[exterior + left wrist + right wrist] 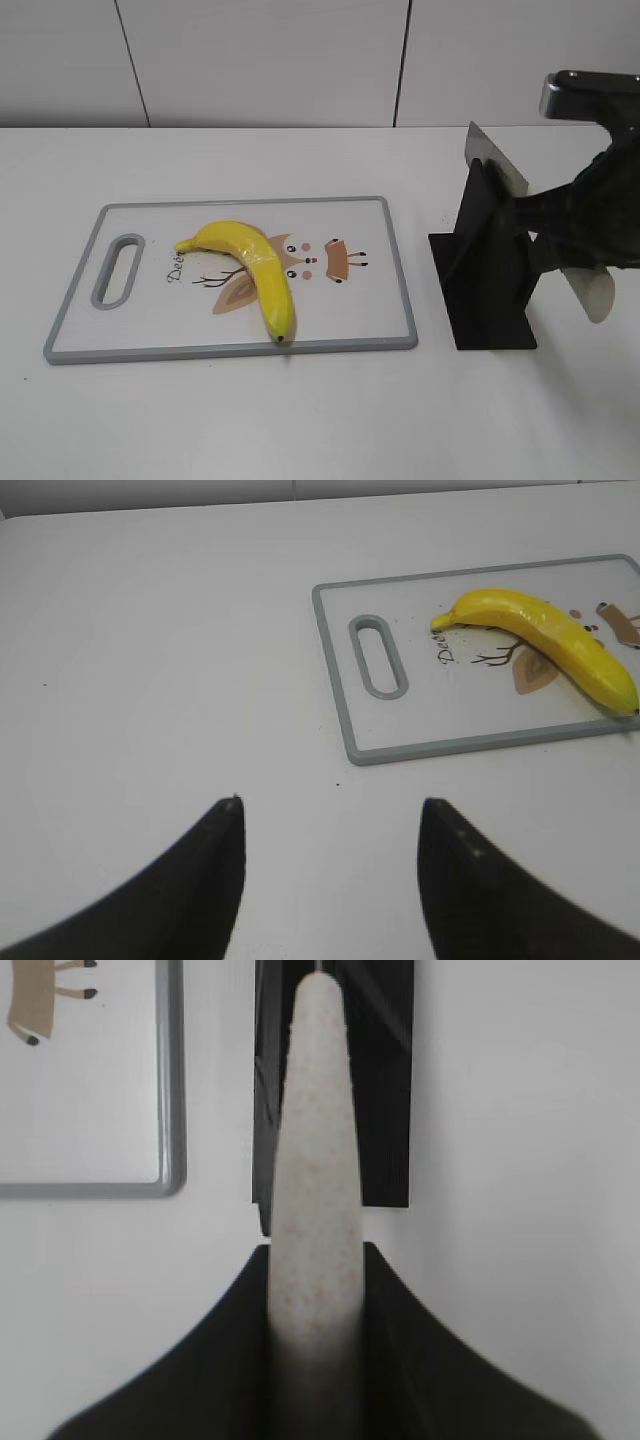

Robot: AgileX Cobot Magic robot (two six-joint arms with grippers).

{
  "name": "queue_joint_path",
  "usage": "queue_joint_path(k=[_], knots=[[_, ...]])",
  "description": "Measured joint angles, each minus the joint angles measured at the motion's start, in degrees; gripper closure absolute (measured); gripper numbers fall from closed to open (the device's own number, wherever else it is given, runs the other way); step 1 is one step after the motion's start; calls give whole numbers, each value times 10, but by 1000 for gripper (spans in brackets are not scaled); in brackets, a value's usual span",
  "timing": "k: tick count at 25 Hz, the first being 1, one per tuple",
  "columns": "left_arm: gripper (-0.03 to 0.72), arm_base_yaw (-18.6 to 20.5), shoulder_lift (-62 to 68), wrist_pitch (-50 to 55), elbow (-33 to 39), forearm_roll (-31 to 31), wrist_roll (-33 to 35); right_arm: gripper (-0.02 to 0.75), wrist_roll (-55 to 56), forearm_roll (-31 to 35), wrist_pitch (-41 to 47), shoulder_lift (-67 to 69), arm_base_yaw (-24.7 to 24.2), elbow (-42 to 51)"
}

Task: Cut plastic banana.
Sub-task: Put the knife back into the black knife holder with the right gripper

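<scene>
The plastic banana (pixel 250 262) lies glossy yellow and curved on the grey-rimmed white cutting board (pixel 385 300), stem to the left, dark tip near the front edge. It also shows in the left wrist view (pixel 545 635) on the board (pixel 420 735). My right gripper (pixel 572 255) is shut on the pale speckled handle of a knife (pixel 315 1140). The knife's grey blade (pixel 495 160) sits in a black holder (pixel 490 300) right of the board. My left gripper (pixel 330 805) is open and empty above bare table, left of the board, and is out of the exterior view.
The black knife holder (pixel 385 1080) stands on a flat black base close to the board's right edge (pixel 172 1080). The board has a handle slot (pixel 118 270) at its left end. A white panelled wall (pixel 300 60) runs behind the table.
</scene>
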Motion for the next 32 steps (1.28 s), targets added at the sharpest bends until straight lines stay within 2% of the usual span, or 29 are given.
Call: queue_joint_path(k=[13, 15, 19, 21, 24, 29, 32], knots=[[172, 0, 0, 0, 0, 0, 0, 556, 5, 19, -46, 0, 0, 30], [172, 0, 0, 0, 0, 0, 0, 475, 5, 19, -58, 0, 0, 31], [172, 0, 0, 0, 0, 0, 0, 214, 5, 19, -61, 0, 0, 28], [172, 0, 0, 0, 0, 0, 0, 127, 5, 19, -63, -2, 0, 24], [172, 0, 0, 0, 0, 0, 0, 92, -12, 19, -63, -21, 0, 8], [172, 0, 0, 0, 0, 0, 0, 86, -92, 19, -53, -113, 0, -6], [172, 0, 0, 0, 0, 0, 0, 86, -157, 19, -14, -183, 0, -4]])
